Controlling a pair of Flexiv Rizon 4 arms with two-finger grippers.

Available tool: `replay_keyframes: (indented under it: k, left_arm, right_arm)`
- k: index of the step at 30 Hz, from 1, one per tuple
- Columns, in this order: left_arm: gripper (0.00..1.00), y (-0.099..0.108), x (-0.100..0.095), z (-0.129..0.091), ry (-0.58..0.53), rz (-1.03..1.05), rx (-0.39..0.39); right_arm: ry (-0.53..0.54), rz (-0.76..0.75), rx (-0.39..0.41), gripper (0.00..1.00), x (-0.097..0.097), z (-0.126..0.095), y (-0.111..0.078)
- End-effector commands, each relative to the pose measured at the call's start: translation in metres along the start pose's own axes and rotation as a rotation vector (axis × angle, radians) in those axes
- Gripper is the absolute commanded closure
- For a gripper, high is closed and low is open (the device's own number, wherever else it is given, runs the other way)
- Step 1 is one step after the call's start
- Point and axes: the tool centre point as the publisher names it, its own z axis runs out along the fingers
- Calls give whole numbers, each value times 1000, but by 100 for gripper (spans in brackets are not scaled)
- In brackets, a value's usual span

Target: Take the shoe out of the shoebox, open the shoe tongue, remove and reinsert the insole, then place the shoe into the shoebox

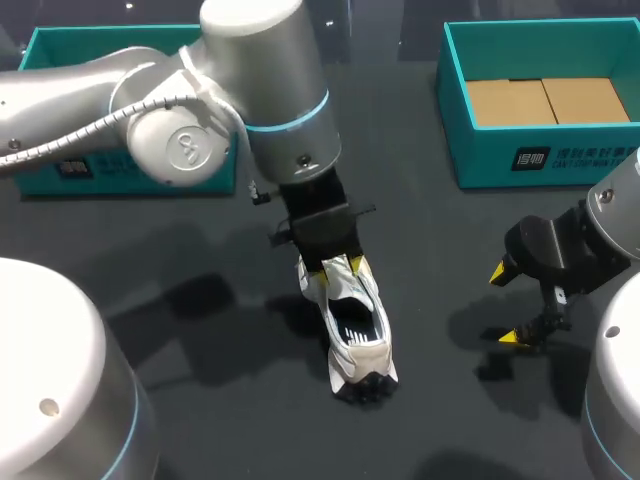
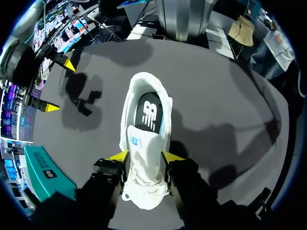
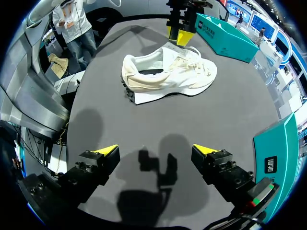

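Observation:
A white shoe point(image 1: 352, 320) stands on the dark table near its middle, heel end toward the front edge. The black insole point(image 2: 147, 114) shows inside its opening. My left gripper point(image 1: 338, 267) comes down over the laced front part, its yellow tips pressed against both sides of the shoe point(image 2: 144, 143); it is shut on it. In the right wrist view the shoe point(image 3: 168, 74) lies well ahead of my right gripper point(image 3: 156, 153), which hangs open and empty over bare table, to the right of the shoe point(image 1: 510, 305). The teal shoebox point(image 1: 540, 150) stands at the back right.
The shoebox shows a brown cardboard floor point(image 1: 545, 100) and nothing else inside. A second teal box point(image 1: 60, 45) stands at the back left, partly behind my left arm. Dark bare table point(image 1: 200, 320) lies around the shoe.

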Motion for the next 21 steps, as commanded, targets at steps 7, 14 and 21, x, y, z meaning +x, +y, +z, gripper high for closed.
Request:
replay_keyframes:
  k: [7, 14, 21]
  left_arm:
    - [62, -6, 2, 38, 27, 4, 38]
    - [64, -19, 6, 22, 11, 24, 20]
    - [65, -24, 0, 5, -17, 46, 15]
  right_arm:
    - [-4, 0, 2, 0, 2, 0, 0]
    - [-4, 0, 2, 0, 2, 0, 0]
    - [-4, 0, 2, 0, 2, 0, 0]
